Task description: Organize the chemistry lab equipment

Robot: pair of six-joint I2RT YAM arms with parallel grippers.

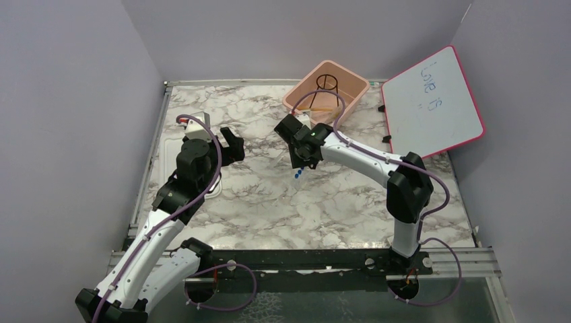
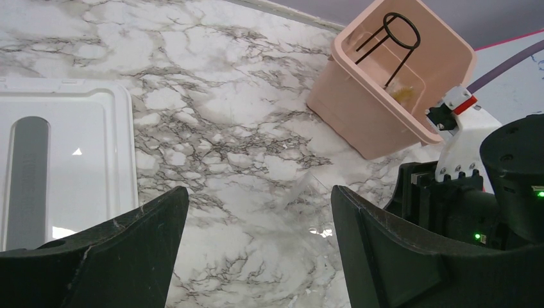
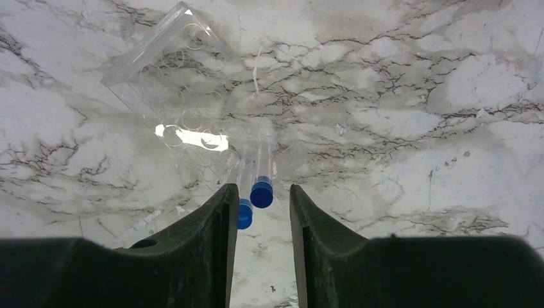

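Observation:
Three clear tubes with blue caps stand in a row in a clear rack on the marble table, seen as tiny blue tips in the top view. My right gripper is open, low over the table. One cap sits between its fingertips without touching them, and another is partly behind the left finger. The clear plastic rack reaches beyond the tubes. The black wire ring tripod and a tan piece sit inside the pink bin. My left gripper is open and empty above bare marble.
The white lid lies flat at the table's left, under my left arm. The pink-framed whiteboard leans at the back right. The right arm's black wrist is close to my left gripper's right finger.

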